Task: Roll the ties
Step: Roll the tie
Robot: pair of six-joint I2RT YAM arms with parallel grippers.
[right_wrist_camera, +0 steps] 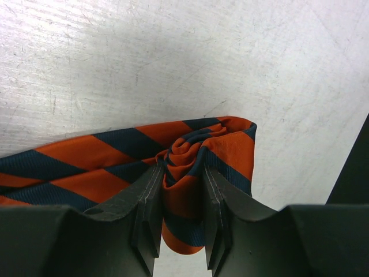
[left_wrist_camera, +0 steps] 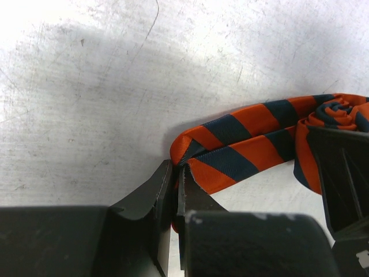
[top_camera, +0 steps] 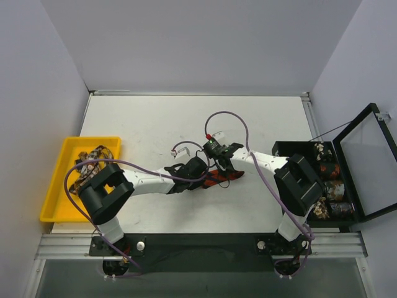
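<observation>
Pinching one end of the striped tie (left_wrist_camera: 242, 135), the left gripper (left_wrist_camera: 174, 171) is clamped tight; the right gripper (right_wrist_camera: 183, 179) squeezes the rolled end. The tie lies on the table (top_camera: 155, 118), well apart from the yellow tray (top_camera: 53, 202).

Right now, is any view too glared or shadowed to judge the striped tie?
Left wrist: glare whitens the table's upper left corner, striped tie sharp. Right wrist: weave crisp, soft shadow behind it. Top external: evenly lit, tie mostly hidden by left gripper and right gripper.
</observation>
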